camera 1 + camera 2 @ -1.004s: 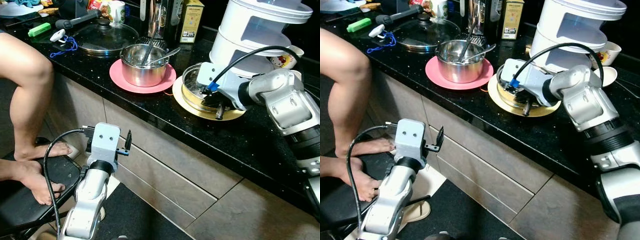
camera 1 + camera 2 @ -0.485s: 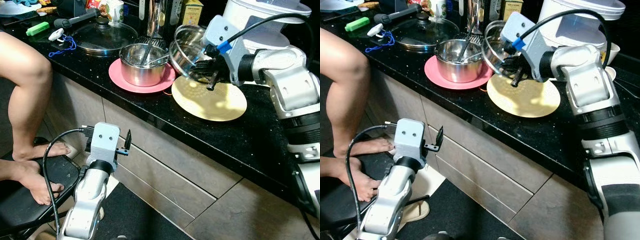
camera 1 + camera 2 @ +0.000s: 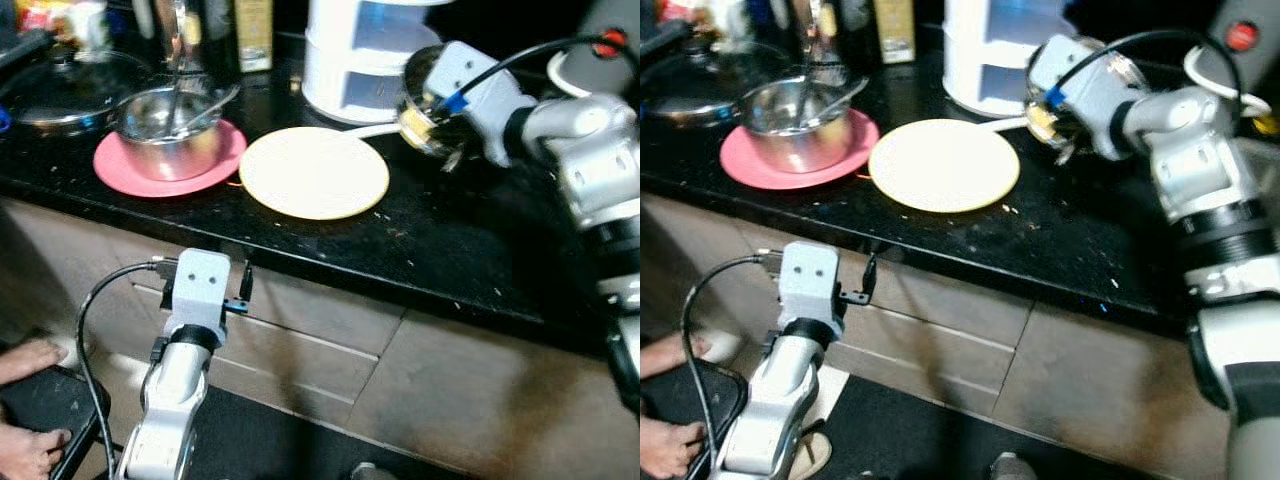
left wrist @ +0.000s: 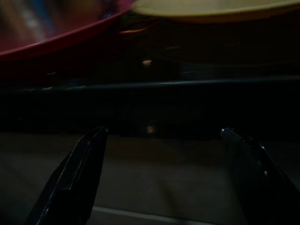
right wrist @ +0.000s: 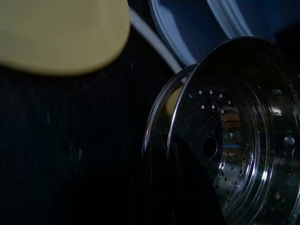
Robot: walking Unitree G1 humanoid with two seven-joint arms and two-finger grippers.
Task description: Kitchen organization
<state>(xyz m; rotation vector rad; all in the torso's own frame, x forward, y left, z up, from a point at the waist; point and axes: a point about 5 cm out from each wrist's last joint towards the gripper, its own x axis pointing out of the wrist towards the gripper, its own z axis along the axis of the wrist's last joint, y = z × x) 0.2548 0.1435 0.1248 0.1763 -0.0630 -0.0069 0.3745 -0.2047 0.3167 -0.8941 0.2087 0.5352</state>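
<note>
- Steel, thin and polished: the perforated steamer tray (image 5: 234, 140) is what the right gripper (image 3: 1060, 120) carries, tipped on edge above the black counter (image 3: 470, 250), just in front of the white stacked storage container and off to the right of the yellow plate (image 3: 313, 172).
- Handling, as a judgement: it looks light and stiff, so weight is no worry, but the mirror finish is slippery and the tray is held by one side only, so it could swing or slide out if jolted.
- Best hold is the rolled rim, where the right wrist view shows one black finger (image 5: 164, 187) lying across the edge; the jaws pinch that rim, one finger inside the tray and one outside by my reading.
- Dents rather than breakage are the risk if it drops; a knock against the white container would mostly be noise.
- Left gripper (image 3: 245, 290) hangs idle below the counter edge, before the cabinet fronts, with its jaws spread apart and nothing between them in the left wrist view.
- Further left, a steel pot (image 3: 165, 130) with utensils stands on a pink plate (image 3: 170, 165), apart from the yellow plate.
- Writing: a yellow box (image 3: 252, 35) at the back of the counter carries print, too blurred to read; no brand can be made out anywhere.
</note>
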